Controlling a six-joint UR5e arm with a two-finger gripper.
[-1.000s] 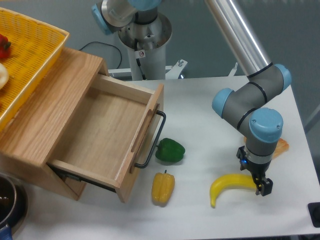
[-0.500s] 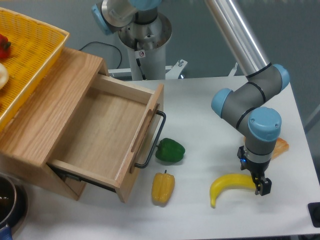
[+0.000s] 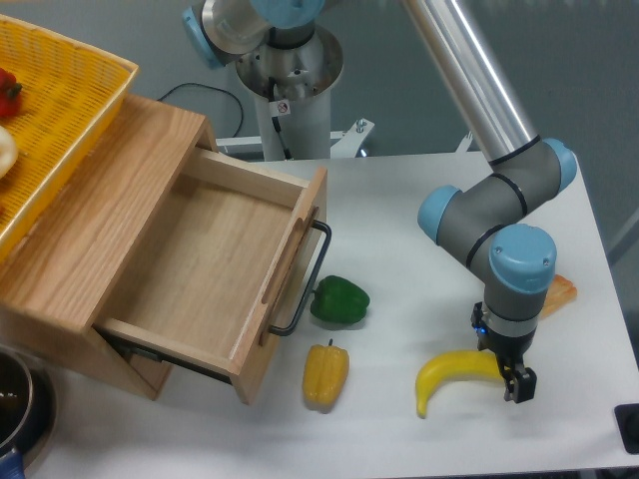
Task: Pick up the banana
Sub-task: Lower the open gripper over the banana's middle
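The arm reaches down over the right side of the table (image 3: 419, 249), and its gripper (image 3: 507, 374) sits at the right, thicker end of the banana (image 3: 449, 371), fingers pointing down with that end between them — the wrist hides part of the view, and I cannot tell whether they have a firm grip on it. The banana itself is near the front edge on the right, curving up toward the gripper, its tapered left tip pointing down toward the front; it is still lying on the tabletop. Just behind the wrist, partly hidden by it, a tan-orange pastry (image 3: 561, 292) pokes out toward the right edge. Left of the banana and apart from it lies a yellow pepper (image 3: 325, 374), stem up, and just behind that a green pepper (image 3: 339, 300), close to the black handle (image 3: 304, 289) of an open wooden drawer (image 3: 215, 269). The drawer is pulled out of a wooden cabinet (image 3: 95, 200) on the left — on its top rests a yellow basket (image 3: 60, 110), with something red (image 3: 8, 92) at its far left edge. A dark pot (image 3: 20, 409) shows at the lower left corner.
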